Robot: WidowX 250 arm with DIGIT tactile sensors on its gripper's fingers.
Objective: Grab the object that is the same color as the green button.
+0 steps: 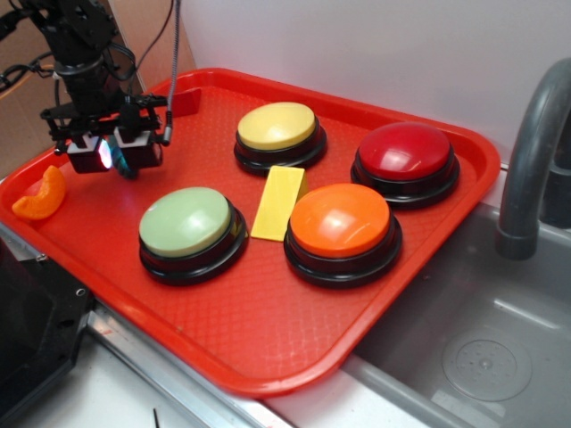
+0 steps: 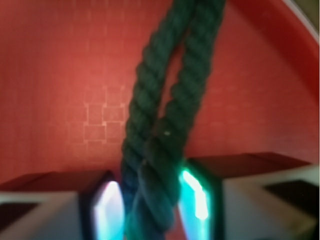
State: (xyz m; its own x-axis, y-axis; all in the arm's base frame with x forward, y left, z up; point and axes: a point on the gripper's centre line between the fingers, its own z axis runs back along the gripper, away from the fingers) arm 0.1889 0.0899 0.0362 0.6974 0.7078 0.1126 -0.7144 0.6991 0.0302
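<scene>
The black WidowX gripper point(image 1: 114, 153) hung over the far left part of the textured red plastic tray point(image 1: 268, 348), its two glowing pads point(image 2: 194, 192) pinched on the dark green twisted rope piece point(image 2: 160, 130). In the wrist view the rope ran as two bumpy strands side by side, pressed between the pads at the near end and stretching away from the gripper over bare red tray (the far end left the picture at the top). In the exterior view only a dark sliver of it showed between the fingertips, and whether it touched the tray could not be told.

Below and to the right of the gripper in that view, near it, sat the large round button with the pale sage-green dome on a black base point(image 1: 187, 227). Just beyond that button lay a yellow wedge block point(image 1: 278, 203), with an orange-domed button point(image 1: 342, 227) past it. A yellow-domed button point(image 1: 278, 132) stood to the gripper's right, and a red-domed one point(image 1: 406, 156) farther still. An orange crescent slice point(image 1: 43, 196) rested at the tray's edge, down-left of the gripper. A grey tap point(image 1: 531, 152) rose far right over a steel sink point(image 1: 482, 357).
</scene>
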